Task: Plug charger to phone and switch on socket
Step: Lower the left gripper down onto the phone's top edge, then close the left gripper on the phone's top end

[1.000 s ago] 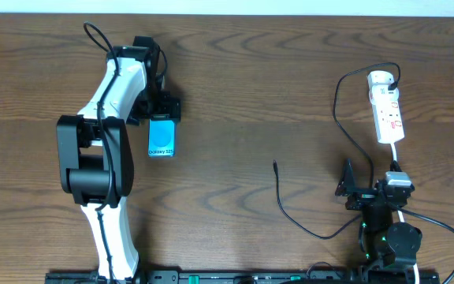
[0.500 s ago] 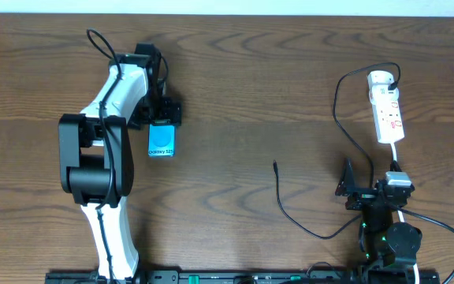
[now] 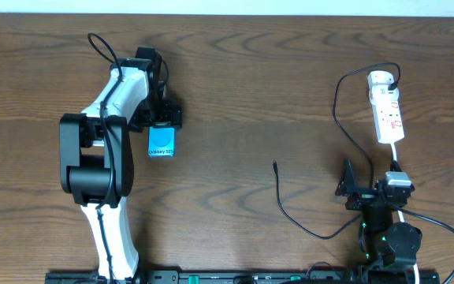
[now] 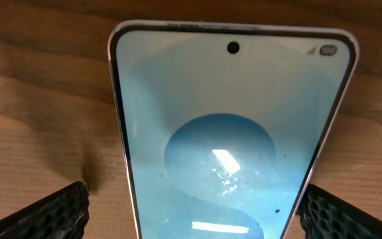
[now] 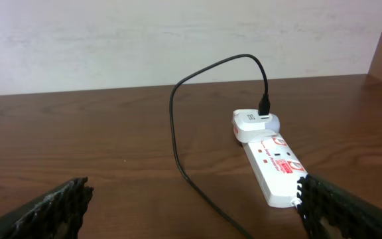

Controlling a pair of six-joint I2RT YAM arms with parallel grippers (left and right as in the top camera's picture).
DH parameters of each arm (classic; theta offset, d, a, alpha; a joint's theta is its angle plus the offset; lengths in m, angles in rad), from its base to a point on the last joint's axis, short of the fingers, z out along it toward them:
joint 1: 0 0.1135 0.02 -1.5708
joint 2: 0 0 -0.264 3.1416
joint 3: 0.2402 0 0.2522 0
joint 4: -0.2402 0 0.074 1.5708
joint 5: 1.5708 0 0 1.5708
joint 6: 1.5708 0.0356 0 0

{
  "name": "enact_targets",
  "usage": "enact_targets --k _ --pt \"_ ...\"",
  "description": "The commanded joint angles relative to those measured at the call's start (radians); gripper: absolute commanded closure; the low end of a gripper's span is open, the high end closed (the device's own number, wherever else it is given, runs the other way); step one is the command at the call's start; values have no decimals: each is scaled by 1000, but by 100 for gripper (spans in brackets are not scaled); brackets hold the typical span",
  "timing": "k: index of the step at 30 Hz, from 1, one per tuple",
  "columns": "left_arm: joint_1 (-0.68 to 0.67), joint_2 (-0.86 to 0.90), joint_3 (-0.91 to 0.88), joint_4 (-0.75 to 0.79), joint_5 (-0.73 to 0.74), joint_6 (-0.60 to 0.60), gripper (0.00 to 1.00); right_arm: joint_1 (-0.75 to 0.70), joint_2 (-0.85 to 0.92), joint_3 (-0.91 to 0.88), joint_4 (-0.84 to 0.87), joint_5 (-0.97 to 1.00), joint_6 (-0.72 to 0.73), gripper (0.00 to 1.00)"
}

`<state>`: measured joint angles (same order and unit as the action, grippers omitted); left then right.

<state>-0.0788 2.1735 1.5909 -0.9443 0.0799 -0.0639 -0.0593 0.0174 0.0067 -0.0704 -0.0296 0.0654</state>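
The left hand (image 3: 161, 117) hangs fully spread and empty over the 12 o'clock end of the phone (image 3: 161, 143). The phone lies flat on the worktop (image 3: 235, 79), its long axis running 12 to 6, with a finger outside each long edge. The charger (image 5: 172, 126) has its plug tip (image 3: 275, 165) well apart at the phone's 4 o'clock, nearer the right hand (image 3: 369, 188). That hand is likewise wide open and empty, with the socket (image 3: 388, 110) at its 12 o'clock.
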Motion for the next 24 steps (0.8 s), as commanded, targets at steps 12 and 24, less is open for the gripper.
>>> enact_targets --k 12,24 --pt "2 15 -29 24 16 -12 0 9 -5 -1 -5 1 12 1" --pt "2 15 -32 26 16 -12 0 9 -5 -1 -5 1 12 1"
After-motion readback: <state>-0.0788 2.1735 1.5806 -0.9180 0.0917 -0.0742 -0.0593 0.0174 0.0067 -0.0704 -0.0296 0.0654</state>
